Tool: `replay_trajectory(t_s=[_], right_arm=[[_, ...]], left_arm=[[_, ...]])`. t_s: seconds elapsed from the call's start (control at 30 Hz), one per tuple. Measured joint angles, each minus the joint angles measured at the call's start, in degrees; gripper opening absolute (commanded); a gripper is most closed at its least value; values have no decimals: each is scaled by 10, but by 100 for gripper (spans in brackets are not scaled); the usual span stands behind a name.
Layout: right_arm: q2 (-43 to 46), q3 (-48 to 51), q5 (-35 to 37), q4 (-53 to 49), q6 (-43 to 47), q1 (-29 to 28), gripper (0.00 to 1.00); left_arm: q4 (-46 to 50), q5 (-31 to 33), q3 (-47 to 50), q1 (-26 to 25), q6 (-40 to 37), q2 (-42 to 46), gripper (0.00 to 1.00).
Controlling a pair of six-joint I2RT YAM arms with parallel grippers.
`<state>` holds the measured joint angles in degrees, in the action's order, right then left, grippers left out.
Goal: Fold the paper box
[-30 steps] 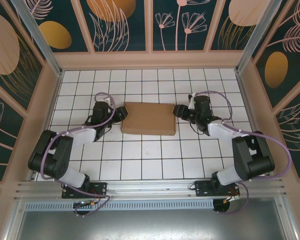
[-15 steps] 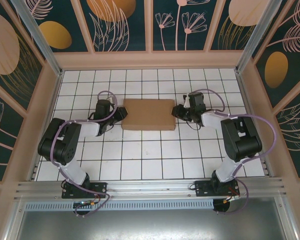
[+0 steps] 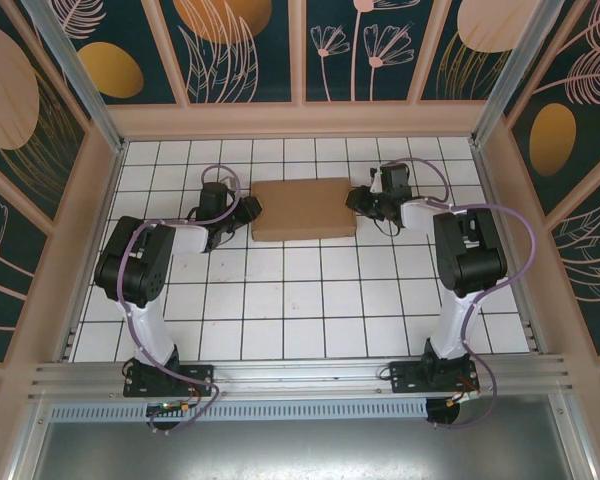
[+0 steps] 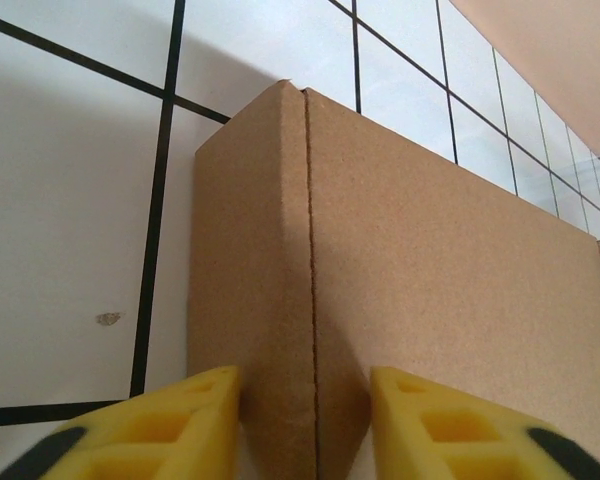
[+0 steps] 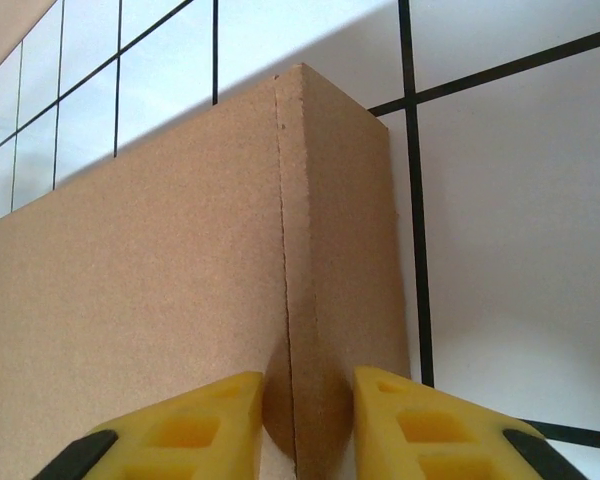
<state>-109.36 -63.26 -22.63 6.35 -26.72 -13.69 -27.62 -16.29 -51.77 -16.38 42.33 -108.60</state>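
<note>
The paper box is a closed, flat brown cardboard block lying on the white tiled floor, toward the back. My left gripper is at its left end. In the left wrist view the yellow fingers press both faces of the box's end corner, and my left gripper is shut on it. My right gripper is at the right end. In the right wrist view my right gripper pinches the box's end edge, and the cardboard bulges slightly between the pads.
The white tiled floor stretches open toward the arm bases. Tan walls border the floor at the back and sides, about two tile rows behind the box. Purple cables loop over both wrists.
The box has slid about a tile away from the arm bases toward the back wall. Both grippers moved with it at its ends, and both arms have stretched further out.
</note>
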Motion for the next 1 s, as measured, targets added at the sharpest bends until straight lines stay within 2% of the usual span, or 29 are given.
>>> replay_trajectory(t_s=[0.47,0.63,0.7,0.77,0.87,0.9,0.93,1.0], right_arm=[[24,42,5,29,-9,-3,29],[25,45,16,27,-11,-6,49],[32,53,27,23,-12,-7,58],[45,61,37,11,-9,-7,67],[77,64,50,-8,-3,-4,81],[91,64,52,-9,0,-3,95],[103,64,55,-9,4,-1,99],[141,65,64,-10,11,2,99]], left_arm=[[23,0,-20,0,-12,-7,40],[28,6,-20,0,-18,-6,61],[35,10,-20,2,-21,-1,77],[43,17,-18,8,-25,16,98],[56,30,-17,22,-37,64,99],[57,35,-18,26,-43,88,99],[58,38,-18,28,-48,108,99],[59,53,-18,29,-60,160,99]])
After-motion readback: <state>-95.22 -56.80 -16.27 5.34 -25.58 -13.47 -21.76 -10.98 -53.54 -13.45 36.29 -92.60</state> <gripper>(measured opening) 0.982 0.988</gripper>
